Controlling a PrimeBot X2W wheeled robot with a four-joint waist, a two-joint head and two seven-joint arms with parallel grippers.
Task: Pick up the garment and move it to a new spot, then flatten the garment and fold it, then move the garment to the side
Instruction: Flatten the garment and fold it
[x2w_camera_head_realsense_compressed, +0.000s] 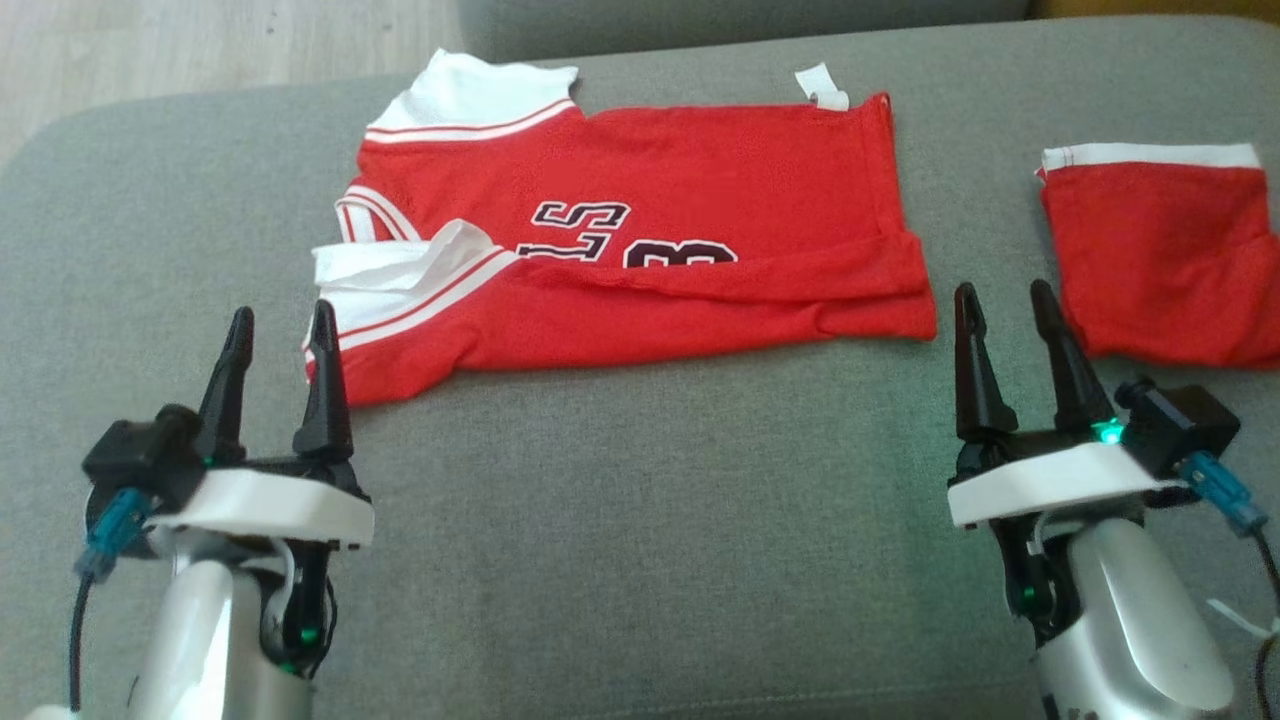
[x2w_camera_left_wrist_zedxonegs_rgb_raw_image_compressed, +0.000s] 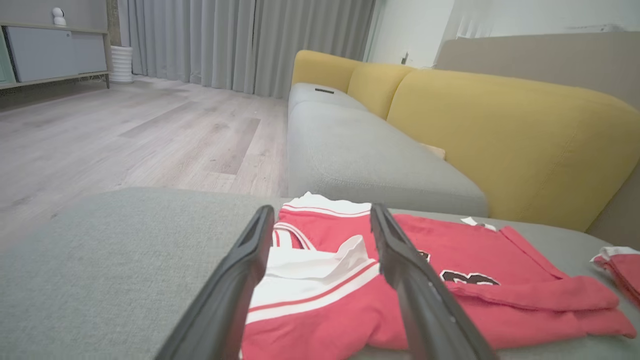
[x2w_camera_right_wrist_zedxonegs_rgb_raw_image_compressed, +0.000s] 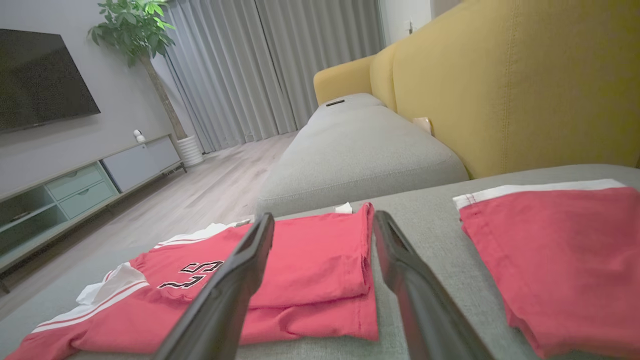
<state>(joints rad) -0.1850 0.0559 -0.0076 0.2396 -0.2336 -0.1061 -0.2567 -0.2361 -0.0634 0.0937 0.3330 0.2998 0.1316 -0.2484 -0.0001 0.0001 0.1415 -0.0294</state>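
A red garment (x2w_camera_head_realsense_compressed: 640, 260) with white trim and black lettering lies on the grey cushion (x2w_camera_head_realsense_compressed: 620, 520), its near long edge folded over. From the left wrist it shows as the garment (x2w_camera_left_wrist_zedxonegs_rgb_raw_image_compressed: 340, 305), from the right wrist as the garment (x2w_camera_right_wrist_zedxonegs_rgb_raw_image_compressed: 310, 260). My left gripper (x2w_camera_head_realsense_compressed: 280, 320) stands open by its near left corner, nothing between the fingers. Just off the garment's near right corner, my right gripper (x2w_camera_head_realsense_compressed: 1000, 295) is open and empty too.
A second red piece with a white band (x2w_camera_head_realsense_compressed: 1160, 260) lies at the right of the cushion, close to my right gripper. A yellow sofa back (x2w_camera_right_wrist_zedxonegs_rgb_raw_image_compressed: 500, 85) and another grey seat (x2w_camera_left_wrist_zedxonegs_rgb_raw_image_compressed: 360, 155) stand beyond. Wooden floor (x2w_camera_left_wrist_zedxonegs_rgb_raw_image_compressed: 125, 135) lies past the cushion's far edge.
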